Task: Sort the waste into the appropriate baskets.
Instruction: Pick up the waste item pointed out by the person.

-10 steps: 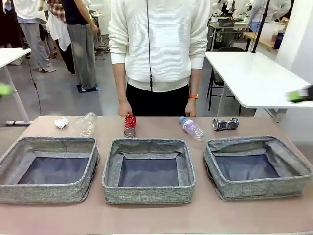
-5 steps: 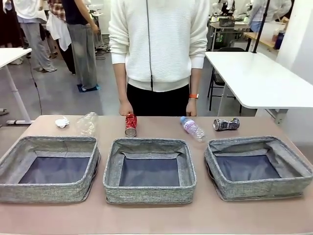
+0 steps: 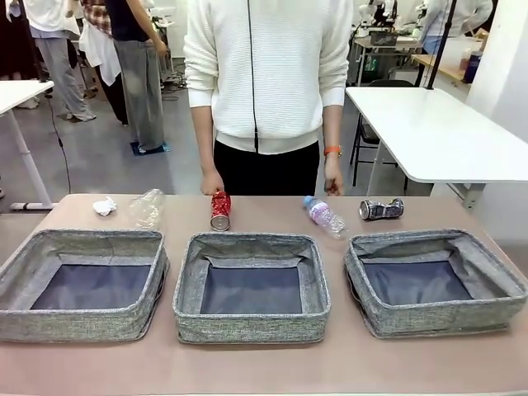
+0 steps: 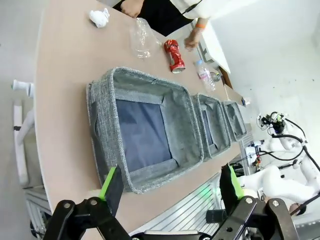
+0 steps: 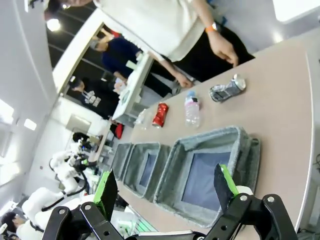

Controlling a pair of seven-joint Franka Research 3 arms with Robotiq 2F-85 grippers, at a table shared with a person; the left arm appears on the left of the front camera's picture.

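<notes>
Three square, low-walled bins sit in a row on the smooth tan table [image 3: 264,371]: left basket [image 3: 82,238], middle basket [image 3: 252,241], right basket [image 3: 429,238]. All are soft grey woven fabric with slightly slumped walls and flat dark grey floors. The waste is lined up behind them on the far side: a crumpled white paper ball [image 3: 104,206], a clear plastic container [image 3: 147,208] just beside it (see-through, so its outline is hard to read), a red can [image 3: 219,210] lying down, a clear blue-capped bottle [image 3: 324,216] on its side, and a dented black-and-silver can [image 3: 380,209]. A person's hand [image 3: 211,183] hangs right behind the red can, can't tell if it touches. The left gripper [image 4: 170,182] and right gripper [image 5: 165,189] both have their green-padded fingers spread wide and empty, their bases cut off by the bottom edge
</notes>
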